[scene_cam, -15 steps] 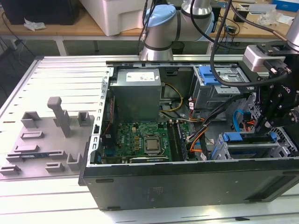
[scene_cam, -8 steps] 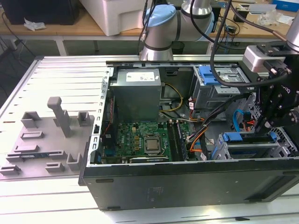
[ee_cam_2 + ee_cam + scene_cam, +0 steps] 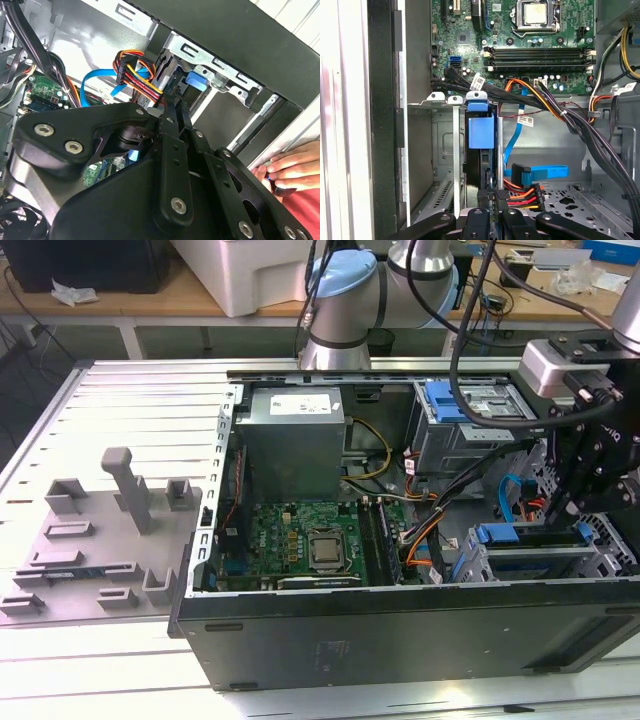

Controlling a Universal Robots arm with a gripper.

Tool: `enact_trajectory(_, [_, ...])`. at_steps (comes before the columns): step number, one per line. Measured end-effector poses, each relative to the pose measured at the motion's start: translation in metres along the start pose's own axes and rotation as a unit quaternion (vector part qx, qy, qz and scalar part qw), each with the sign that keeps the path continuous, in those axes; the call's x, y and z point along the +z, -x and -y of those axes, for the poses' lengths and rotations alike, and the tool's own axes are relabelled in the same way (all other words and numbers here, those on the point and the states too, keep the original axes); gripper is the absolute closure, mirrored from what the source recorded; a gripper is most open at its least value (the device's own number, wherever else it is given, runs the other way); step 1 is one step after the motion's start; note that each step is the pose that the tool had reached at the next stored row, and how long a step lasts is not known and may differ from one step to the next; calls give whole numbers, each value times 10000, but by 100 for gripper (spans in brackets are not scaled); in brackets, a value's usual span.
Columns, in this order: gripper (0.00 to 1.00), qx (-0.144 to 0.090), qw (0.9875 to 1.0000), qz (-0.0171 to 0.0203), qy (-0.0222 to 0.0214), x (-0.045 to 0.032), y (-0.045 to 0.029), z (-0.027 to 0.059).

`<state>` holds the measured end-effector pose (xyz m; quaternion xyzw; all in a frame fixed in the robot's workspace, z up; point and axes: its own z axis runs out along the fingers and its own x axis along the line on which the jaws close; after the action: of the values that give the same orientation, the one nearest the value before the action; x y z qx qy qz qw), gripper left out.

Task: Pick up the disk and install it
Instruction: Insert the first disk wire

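The disk (image 3: 481, 134) stands edge-on in a slot of the grey drive cage (image 3: 445, 150), and its blue bracket (image 3: 525, 533) faces up at the case's front right corner. My gripper (image 3: 495, 197) hangs right at the disk's cable end. The fingers are nearly shut, most likely with something thin held between them. In the second wrist view the gripper (image 3: 175, 100) points toward the cage, next to the blue bracket (image 3: 197, 80). In the exterior view the gripper (image 3: 572, 510) sits low inside the case, just above the cage.
Power leads (image 3: 522, 197) and a blue data cable (image 3: 540, 172) lie beside the fingertips. The motherboard (image 3: 310, 540) and power supply (image 3: 290, 435) fill the case. A second cage with a blue latch (image 3: 450, 400) stands behind. A person's hand (image 3: 287, 165) rests at the case edge. Grey fixtures (image 3: 100, 530) sit outside.
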<state>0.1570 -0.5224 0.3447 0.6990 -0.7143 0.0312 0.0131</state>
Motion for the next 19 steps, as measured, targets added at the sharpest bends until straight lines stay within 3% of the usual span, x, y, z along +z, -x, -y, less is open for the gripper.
enact_trajectory(19, [84, -4, 10000, 0, 0, -9, -30, 1])
